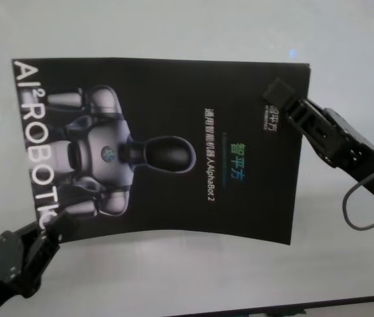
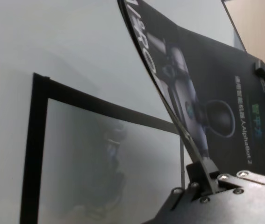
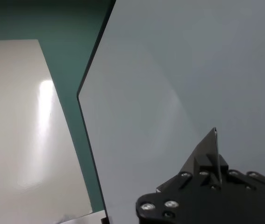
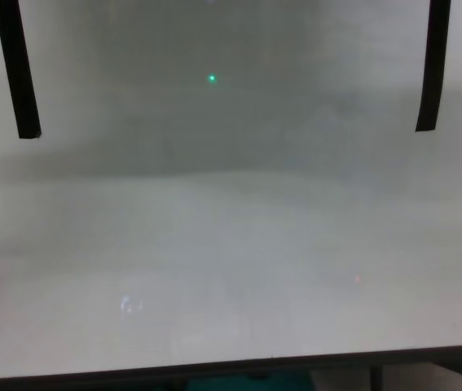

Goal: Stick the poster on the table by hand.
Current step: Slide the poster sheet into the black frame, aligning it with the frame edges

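The poster is not yet stuck down. Both grippers carry it in the air above the table, and the left wrist view shows it standing well off the surface with its edge curving upward. On the table below, that view shows black tape strips laid out as the corner of a frame, and the chest view shows two strips running toward the far edge, one on each side. The outlined patch between them looks like the target, though that is a judgement. What remains is to lower the sheet, square it with the tape outline and press it flat.

The left gripper is closed on the poster's near left corner, beside the white lettering; the left wrist view shows the sheet's edge pinched between its fingers. The right gripper is clamped on the far right corner, with a fingertip lying over the printed face. In the right wrist view the sheet's corner rises between its closed jaws.
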